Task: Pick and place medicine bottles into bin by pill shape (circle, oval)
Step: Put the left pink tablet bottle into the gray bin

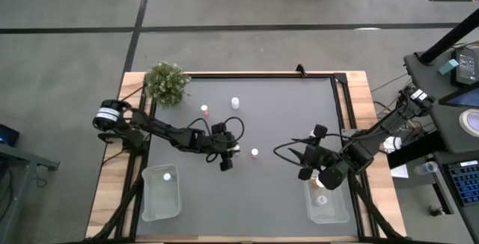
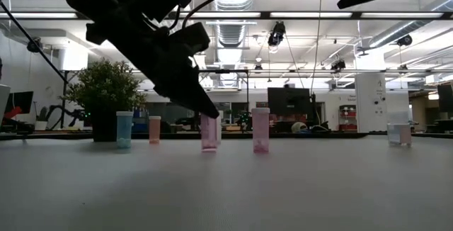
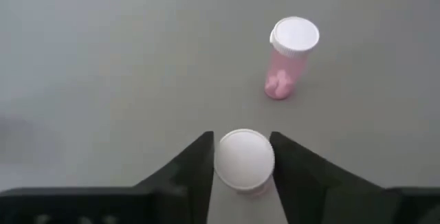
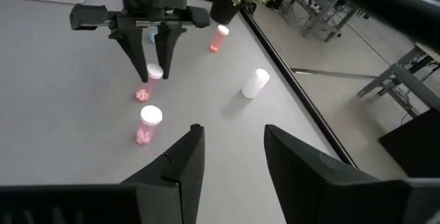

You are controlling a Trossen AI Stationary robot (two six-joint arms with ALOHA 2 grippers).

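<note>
Left wrist view: left gripper [image 3: 242, 165] fingers flank a pink bottle's [image 3: 244, 161] white cap mid-table; contact unclear (can't call it gripped)
Second pink bottle [image 3: 289, 58]: upright, just beside
Right gripper [image 4: 230, 145]: empty, fingers apart, above right bin [image 1: 329, 206]

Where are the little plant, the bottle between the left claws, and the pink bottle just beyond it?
Potted plant [image 1: 166, 83], high view, leafy top.
Gripped bottle [image 3: 244, 159], left wrist view, white cap.
Free pink bottle [image 3: 294, 34], left wrist view, white cap.
</note>
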